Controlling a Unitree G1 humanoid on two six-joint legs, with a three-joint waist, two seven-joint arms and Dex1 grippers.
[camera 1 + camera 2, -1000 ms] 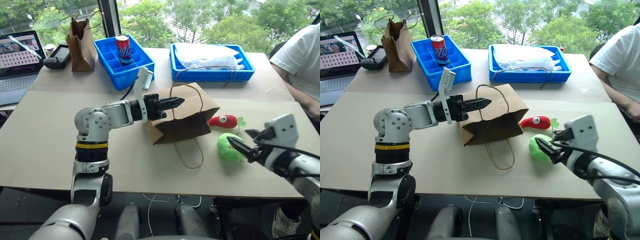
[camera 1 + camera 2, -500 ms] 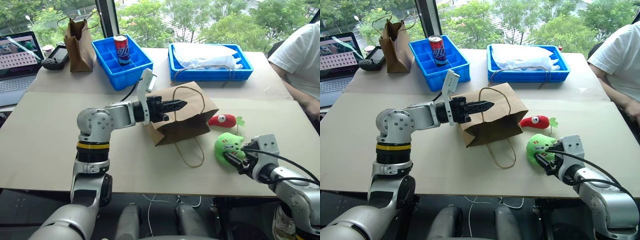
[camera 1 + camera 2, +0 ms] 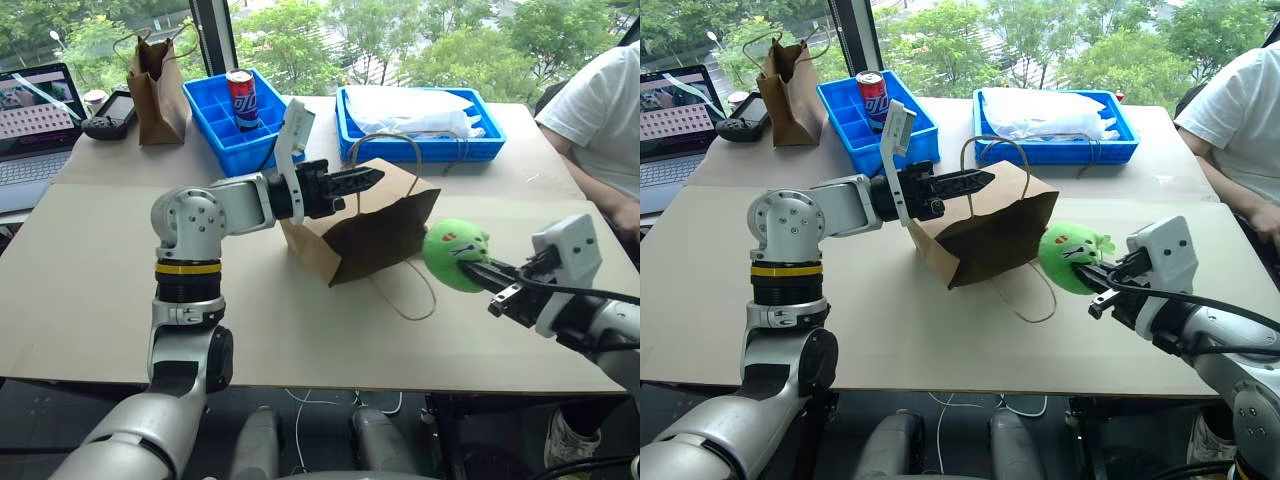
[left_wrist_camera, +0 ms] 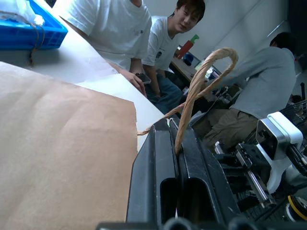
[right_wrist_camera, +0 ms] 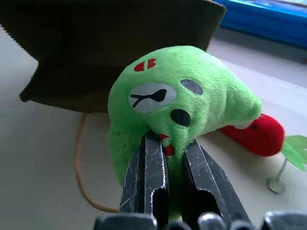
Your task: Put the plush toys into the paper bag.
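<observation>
The wide light-brown paper bag lies on the table with its dark mouth facing right. My left gripper is shut on the bag's upper rope handle and holds that edge up off the table. My right gripper is shut on the green plush toy, which hangs in the air just right of the bag's mouth. The right wrist view has the red chili plush toy lying on the table behind the green one.
The bag's lower handle lies looped on the table. At the back stand a blue bin with a can, a blue tray of white plastic, a darker bag and a laptop. A person sits at the right.
My right gripper shut on the green toy, lifted it off the table and carried it left toward the bag's mouth. The left gripper raised the handle, opening the mouth wider.
</observation>
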